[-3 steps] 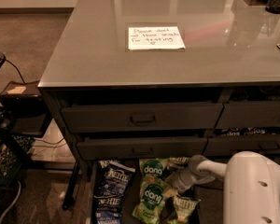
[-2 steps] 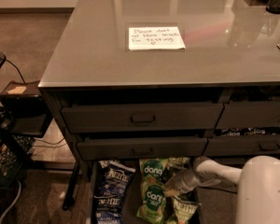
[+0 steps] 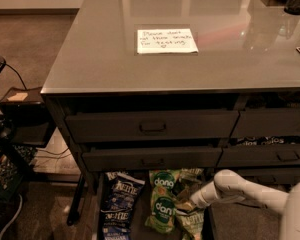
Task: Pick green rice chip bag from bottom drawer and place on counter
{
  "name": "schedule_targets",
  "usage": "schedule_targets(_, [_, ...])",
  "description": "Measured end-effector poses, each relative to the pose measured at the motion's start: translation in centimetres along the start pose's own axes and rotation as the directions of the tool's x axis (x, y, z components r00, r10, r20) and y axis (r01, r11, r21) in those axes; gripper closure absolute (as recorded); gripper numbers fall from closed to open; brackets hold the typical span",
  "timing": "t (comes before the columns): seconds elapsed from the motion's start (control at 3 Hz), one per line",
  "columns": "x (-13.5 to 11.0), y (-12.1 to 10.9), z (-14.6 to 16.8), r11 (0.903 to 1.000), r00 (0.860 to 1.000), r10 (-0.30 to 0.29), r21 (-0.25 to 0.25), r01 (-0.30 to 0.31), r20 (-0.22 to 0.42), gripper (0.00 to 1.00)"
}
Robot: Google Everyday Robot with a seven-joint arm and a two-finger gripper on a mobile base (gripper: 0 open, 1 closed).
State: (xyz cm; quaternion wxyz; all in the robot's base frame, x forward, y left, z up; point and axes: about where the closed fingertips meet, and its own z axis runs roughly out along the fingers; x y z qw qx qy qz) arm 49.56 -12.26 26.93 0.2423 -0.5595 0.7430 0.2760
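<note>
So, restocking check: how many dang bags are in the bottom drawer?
2 dang bags: one at the drawer's back, one in front of it, by the gripper. Others may hide underneath.

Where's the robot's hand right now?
Low in the camera view, right of centre: the gripper is down in the bottom drawer, beside the lower green rice chip bag.

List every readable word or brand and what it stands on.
"dang": upper green rice chip bag and lower green rice chip bag, in the bottom drawer.
"Kettle": dark blue bag.
"Please don't ... these snacks for testing": white note on the counter; middle blurred.
Gripper, beside the lower green rice chip bag: no text.
</note>
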Motion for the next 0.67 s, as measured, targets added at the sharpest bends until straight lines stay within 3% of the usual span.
schedule_targets(0.67, [-7.5,2.5,-5.2,0.9967,0.993,-0.081,0.001,0.081,0.086,1.0])
